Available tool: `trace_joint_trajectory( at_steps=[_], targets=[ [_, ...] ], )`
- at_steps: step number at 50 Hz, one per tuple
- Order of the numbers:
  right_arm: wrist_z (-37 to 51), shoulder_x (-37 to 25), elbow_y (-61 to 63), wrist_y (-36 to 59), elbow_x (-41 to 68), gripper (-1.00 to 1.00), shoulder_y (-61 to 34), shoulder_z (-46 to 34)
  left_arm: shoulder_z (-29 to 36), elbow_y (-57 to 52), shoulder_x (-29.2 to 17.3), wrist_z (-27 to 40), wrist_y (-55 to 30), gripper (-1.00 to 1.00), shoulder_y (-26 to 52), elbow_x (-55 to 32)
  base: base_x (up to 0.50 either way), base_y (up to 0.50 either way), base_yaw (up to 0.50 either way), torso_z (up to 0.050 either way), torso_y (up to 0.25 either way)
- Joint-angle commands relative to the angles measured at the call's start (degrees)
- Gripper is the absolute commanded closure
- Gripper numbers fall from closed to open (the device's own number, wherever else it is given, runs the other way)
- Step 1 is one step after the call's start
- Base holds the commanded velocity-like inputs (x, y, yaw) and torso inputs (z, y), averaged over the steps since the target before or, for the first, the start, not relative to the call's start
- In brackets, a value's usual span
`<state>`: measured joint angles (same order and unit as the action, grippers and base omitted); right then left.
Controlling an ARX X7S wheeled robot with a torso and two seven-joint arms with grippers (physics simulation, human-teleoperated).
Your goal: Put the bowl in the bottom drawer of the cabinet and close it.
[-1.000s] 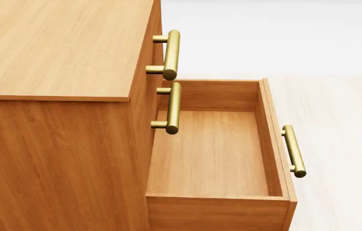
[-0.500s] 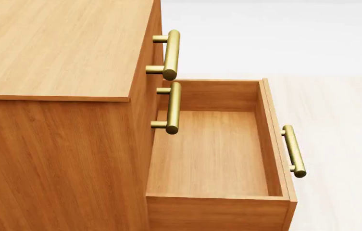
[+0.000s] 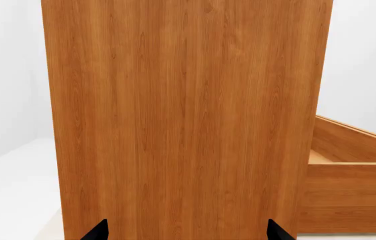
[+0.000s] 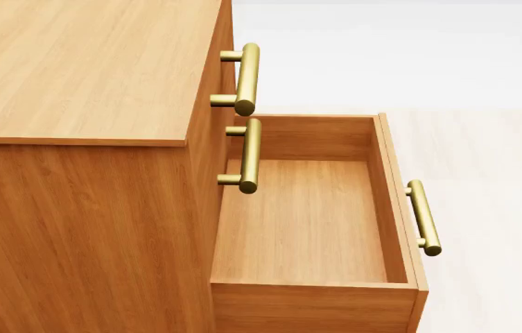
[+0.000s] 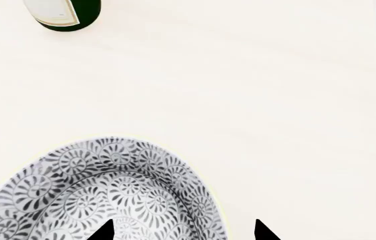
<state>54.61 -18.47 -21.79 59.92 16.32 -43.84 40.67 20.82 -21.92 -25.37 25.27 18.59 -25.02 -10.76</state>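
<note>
In the right wrist view the two black fingertips of the right claw (image 5: 184,231) stand spread apart with nothing between them, one over the inside of the bowl (image 5: 101,192) and the other just past its rim. The bowl is round and deep, white under a dense grey-blue swirl of flowers, and it rests on a pale cream counter (image 5: 274,100) with a smooth matt finish. Farther along that surface stands a dark green bottle (image 5: 62,15) with a white label, well apart from the bowl. The left claw (image 3: 186,231) shows only two black tips, set wide and holding nothing, facing the flat side panel of the cabinet (image 3: 184,115) — warm honey-brown wood with long vertical grain. From the head view the cabinet is a square-edged box, and its bottom drawer (image 4: 309,222) stands pulled well out, a shallow wooden tray with a bare floor. A brass bar handle (image 4: 423,217) sits on the drawer front; two handles like it mark the shut drawers above. Beyond lie a pale floor (image 4: 492,159) and a plain whitish wall.
</note>
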Motion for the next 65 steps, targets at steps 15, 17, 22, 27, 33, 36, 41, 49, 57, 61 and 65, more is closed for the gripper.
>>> trace_joint_trajectory(
  at_steps=[15, 17, 22, 27, 33, 36, 41, 49, 57, 61, 65],
  targets=[
    [-1.53, -0.19, -3.56, 0.76, 1.82, -1.0, -0.65, 2.23, 0.38, -0.3, -0.19, 0.57, -0.14, -1.0, -0.01, 0.37, 0.0, 0.0, 0.0, 0.0, 0.0],
    [-1.6, -0.18, -3.62, 0.92, 1.99, -1.0, -0.75, 2.42, 0.41, -0.19, -0.2, 0.56, -0.07, -1.0, 0.04, 0.33, 0.0, 0.0, 0.0, 0.0, 0.0],
    [-1.72, -0.16, -3.78, 0.74, 2.04, -1.0, -0.84, 2.39, 0.49, 0.19, -0.18, 0.55, 0.19, -1.0, 0.14, 0.39, 0.0, 0.0, 0.0, 0.0, 0.0],
    [-4.87, -0.16, 0.63, 1.17, 2.27, 1.0, 0.13, -2.06, 0.53, 0.53, -0.21, 0.52, 0.36, -1.0, 0.32, 0.32, 0.0, 0.0, 0.0, 0.0, 0.0],
    [-7.97, -0.21, 3.81, -0.45, 2.55, 1.0, 1.13, -5.37, 0.58, 0.59, -0.3, 0.56, 0.6, -1.0, 0.26, 0.28, 0.0, 0.0, 0.0, 0.0, 0.0],
    [-8.7, -0.68, 6.01, -0.35, 1.92, 1.0, 1.73, -8.0, 0.54, 0.37, -0.41, 0.63, 0.55, -1.0, 0.14, 0.07, 0.0, 0.0, 0.0, 0.0, 0.0],
    [-9.91, -1.13, 8.89, -1.72, 1.19, 1.0, 2.37, -11.1, 0.63, 0.73, -0.38, 0.61, 0.77, -1.0, 0.31, 0.1, 0.0, 0.0, 0.0, 0.0, 0.0],
    [-12.56, -1.7, 12.3, -3.63, 1.26, 1.0, 2.6, -14.48, 0.76, 0.66, -0.47, 0.69, 0.78, -1.0, 0.35, 0.09, 0.0, 0.0, 0.0, 0.0, 0.0],
    [-14.51, -3.11, 13.8, -3.91, 0.15, 1.0, 0.21, -20.32, 0.77, -0.05, -0.73, 0.97, 0.42, -1.0, 0.17, 0.13, 0.0, 0.0, 0.0, 0.0, 0.0],
    [-16.4, -3.75, 13.96, -3.68, 0.45, 1.0, -1.86, -22.89, 0.79, 0.08, -0.75, 0.98, 0.43, -1.0, 0.31, -0.07, 0.0, 0.0, 0.0, 0.0, 0.0],
    [-17.07, -4.35, 13.06, -3.84, -0.29, 1.0, -4.77, -25.77, 0.84, -0.11, -0.79, 1.11, 0.39, -1.0, 0.21, -0.01, 0.0, 0.0, 0.0, 0.0, 0.0]
  ],
)
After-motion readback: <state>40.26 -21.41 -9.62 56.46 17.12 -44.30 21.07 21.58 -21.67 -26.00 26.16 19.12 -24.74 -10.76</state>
